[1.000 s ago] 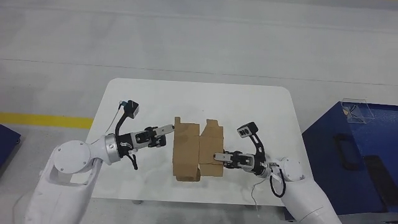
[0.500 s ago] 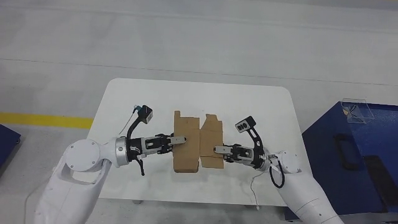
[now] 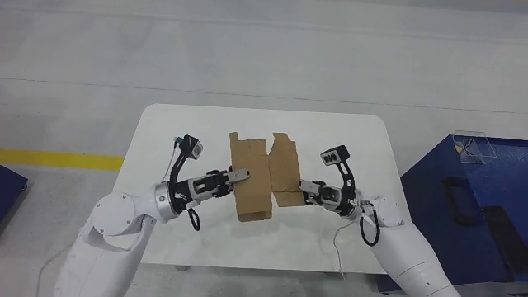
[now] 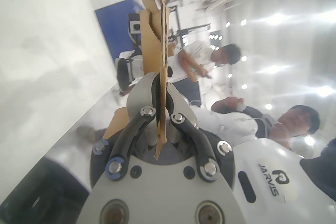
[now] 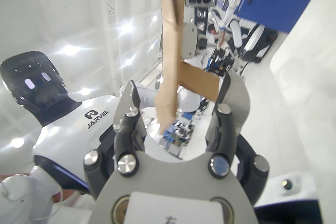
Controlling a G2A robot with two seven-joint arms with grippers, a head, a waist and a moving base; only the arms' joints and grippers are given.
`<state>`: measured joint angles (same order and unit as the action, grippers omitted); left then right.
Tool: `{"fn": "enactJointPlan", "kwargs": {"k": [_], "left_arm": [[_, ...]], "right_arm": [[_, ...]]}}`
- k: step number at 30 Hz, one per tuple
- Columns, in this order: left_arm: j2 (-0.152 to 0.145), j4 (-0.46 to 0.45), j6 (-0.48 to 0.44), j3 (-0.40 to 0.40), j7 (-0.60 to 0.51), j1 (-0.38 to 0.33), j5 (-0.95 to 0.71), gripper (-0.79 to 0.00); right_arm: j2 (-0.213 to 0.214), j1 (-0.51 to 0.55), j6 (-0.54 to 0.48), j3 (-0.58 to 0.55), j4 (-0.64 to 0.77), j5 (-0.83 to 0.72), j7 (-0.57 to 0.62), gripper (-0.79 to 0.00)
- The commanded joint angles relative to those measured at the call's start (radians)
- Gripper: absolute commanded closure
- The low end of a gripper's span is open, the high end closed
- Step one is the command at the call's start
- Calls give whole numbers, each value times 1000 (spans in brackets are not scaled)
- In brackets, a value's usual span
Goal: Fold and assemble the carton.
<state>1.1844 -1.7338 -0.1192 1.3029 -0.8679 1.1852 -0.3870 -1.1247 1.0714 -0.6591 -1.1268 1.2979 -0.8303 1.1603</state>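
So the flat brown cardboard carton (image 3: 257,177) is held up over the white worktop (image 3: 165,132), clamped at one edge by the left hand (image 3: 239,175); the right hand (image 3: 304,190) is spread apart round the other edge.

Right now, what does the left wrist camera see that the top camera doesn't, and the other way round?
Left wrist view: the thin edge of the brown cardboard carton, pinched tight in the left gripper. Top view: the carton's broad flat face with its flaps, the right gripper at the opposite edge, and the whole white rounded table. Both: the carton and the left gripper holding it.
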Motion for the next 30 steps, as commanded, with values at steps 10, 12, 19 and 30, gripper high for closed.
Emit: {"fn": "enactJointPlan", "kwargs": {"k": [10,12,19,30], "left_arm": [[93,160,-276,-267,458,-49,-290,0],[106,187,-304,-304,463,-61,-305,0],[135,235,-322,-369,472,-92,-325,0],[156,271,-316,-365,503,-98,-341,0]], "right_arm": [[6,67,-353,-31,64,263,-353,-785],[-3,55,-353,-44,38,303,-353,-785],[-48,51,-353,-96,-8,484,-454,-594],[-87,78,-353,-81,-14,470,-401,0]]}}
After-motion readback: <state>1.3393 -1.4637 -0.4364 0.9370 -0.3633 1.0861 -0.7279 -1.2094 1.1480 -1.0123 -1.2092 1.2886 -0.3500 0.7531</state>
